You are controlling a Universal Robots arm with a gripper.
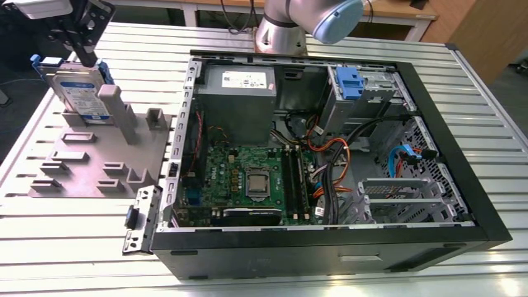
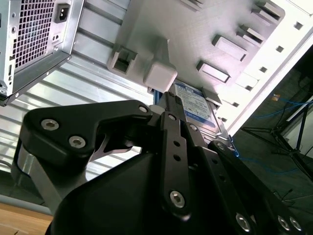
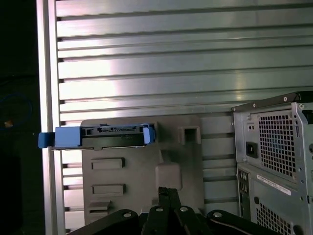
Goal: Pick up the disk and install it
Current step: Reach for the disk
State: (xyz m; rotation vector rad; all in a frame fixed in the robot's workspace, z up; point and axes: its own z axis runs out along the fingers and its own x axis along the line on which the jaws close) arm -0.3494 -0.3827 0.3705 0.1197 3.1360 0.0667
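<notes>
The disk [image 1: 83, 93] stands upright in a slot of the grey stand [image 1: 91, 164], beside the open computer case [image 1: 330, 247]. The gripper [image 1: 88, 60] hangs by the disk's top edge, jaws together and empty.

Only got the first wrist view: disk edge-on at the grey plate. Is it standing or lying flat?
Observer: Standing. In the exterior view the disk sits upright in a slot of the grey fixture plate, with its label side showing.
Operator: Where's the gripper relative to it?
Observer: In the exterior view the gripper hangs right at the disk's top edge. I can't tell whether it touches.
</notes>
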